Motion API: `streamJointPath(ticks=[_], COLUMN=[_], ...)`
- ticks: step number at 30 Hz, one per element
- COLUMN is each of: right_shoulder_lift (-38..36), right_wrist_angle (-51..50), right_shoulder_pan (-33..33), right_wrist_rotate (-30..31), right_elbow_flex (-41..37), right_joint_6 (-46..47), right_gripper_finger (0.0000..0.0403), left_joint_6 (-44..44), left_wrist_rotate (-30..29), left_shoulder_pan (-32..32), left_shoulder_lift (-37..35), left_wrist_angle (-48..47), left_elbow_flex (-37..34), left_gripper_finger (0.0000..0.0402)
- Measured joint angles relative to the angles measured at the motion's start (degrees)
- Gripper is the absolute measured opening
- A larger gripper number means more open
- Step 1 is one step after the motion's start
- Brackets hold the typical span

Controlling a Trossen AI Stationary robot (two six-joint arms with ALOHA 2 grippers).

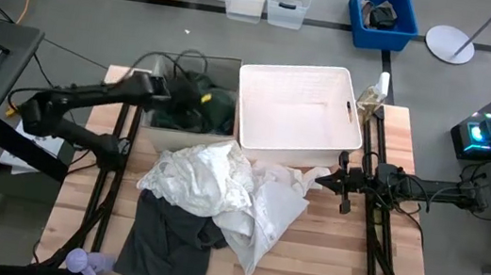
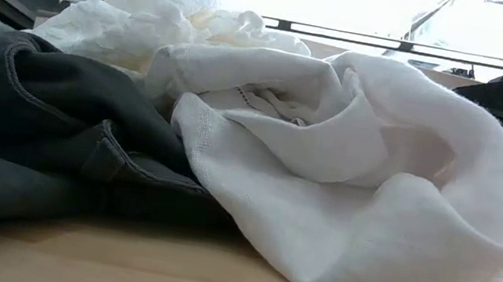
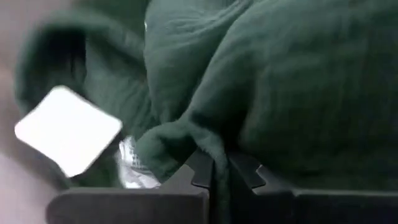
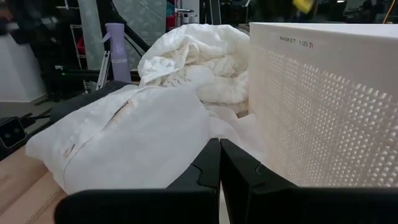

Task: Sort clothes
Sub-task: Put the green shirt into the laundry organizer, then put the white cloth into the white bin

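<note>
A dark green top (image 1: 212,105) lies bunched in a grey bin (image 1: 156,128) at the table's far left. My left gripper (image 1: 183,91) is over that bin, shut on the green top (image 3: 280,81). White shirts (image 1: 212,176) lie heaped mid-table, partly on top of a dark grey garment (image 1: 165,241) that lies on the table near its front edge. My right gripper (image 1: 346,184) is shut and empty, level above the table just right of the white heap (image 4: 143,130) and beside the white basket (image 1: 298,111). No plaid shirt is in view. My left gripper pinches a fold of the dark green top (image 3: 211,146) between its two fingers. The cloth bulges out past the fingertips (image 3: 249,171), several layers thick. Whether the top is lifted off the bin's floor I cannot tell.
The white basket's perforated wall (image 4: 323,106) stands close beside my right gripper. A small lavender plush toy (image 1: 86,262) lies at the table's front left corner. A bottle (image 1: 372,95) stands behind the basket at the far right. Bare wood (image 1: 344,255) shows at the front right.
</note>
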Motion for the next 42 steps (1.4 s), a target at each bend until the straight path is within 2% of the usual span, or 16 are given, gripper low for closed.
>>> streamJointPath(ticks=[4,9,12,15,21,25,27,29,30,32,36,38,42], right_shoulder_lift=[0.00,-0.02,-0.02,0.00,-0.01,-0.02,0.00,-0.01,-0.01,-0.01,-0.02,-0.02,-0.02], right_wrist_angle=[0.00,0.00,0.00,0.00,0.01,0.00,0.00,0.00,0.00,0.00,0.00,0.00,0.00], right_shoulder_pan=[0.00,0.00,0.01,0.00,0.00,0.02,0.00,0.00,0.00,0.01,0.02,0.00,0.00], right_wrist_rotate=[0.00,0.00,0.00,0.00,0.00,0.00,-0.02,0.00,0.00,0.00,0.00,0.00,0.00], right_elbow_flex=[0.00,-0.01,-0.01,0.00,-0.01,-0.02,-0.02,-0.01,0.00,-0.02,0.00,-0.01,-0.02], right_joint_6=[0.00,0.00,0.00,0.00,0.00,0.00,0.00,0.00,0.00,0.00,0.00,0.00,0.00], right_gripper_finger=[0.0000,0.0000,0.0000,0.0000,0.0000,0.0000,0.0000,0.0000,0.0000,0.0000,0.0000,0.0000,0.0000], left_joint_6=[-0.27,0.13,0.49,3.81,10.43,10.83,10.28,9.33,8.48,6.99,9.81,11.62,14.34], left_wrist_rotate=[2.11,10.76,16.23,20.77,24.71,27.74,29.96,30.23,29.24,23.60,3.01,-3.23,-5.26], left_shoulder_pan=[2.23,5.80,7.53,8.67,9.05,6.03,0.99,-7.48,-12.60,-23.43,-40.96,-45.17,-46.27], left_shoulder_lift=[1.68,3.31,3.12,3.10,3.05,2.94,2.57,2.48,2.79,3.62,5.83,7.86,12.66], left_wrist_angle=[4.19,2.98,-0.65,-4.69,-11.82,-14.15,-15.47,-18.79,-19.78,-19.52,-15.42,-14.38,-10.63], left_elbow_flex=[-5.94,-4.13,0.69,8.37,26.18,35.38,36.92,36.66,36.04,34.10,30.19,28.40,25.40], left_gripper_finger=[0.0045,0.0116,0.0164,0.0212,0.0287,0.0309,0.0311,0.0311,0.0312,0.0312,0.0312,0.0312,0.0312])
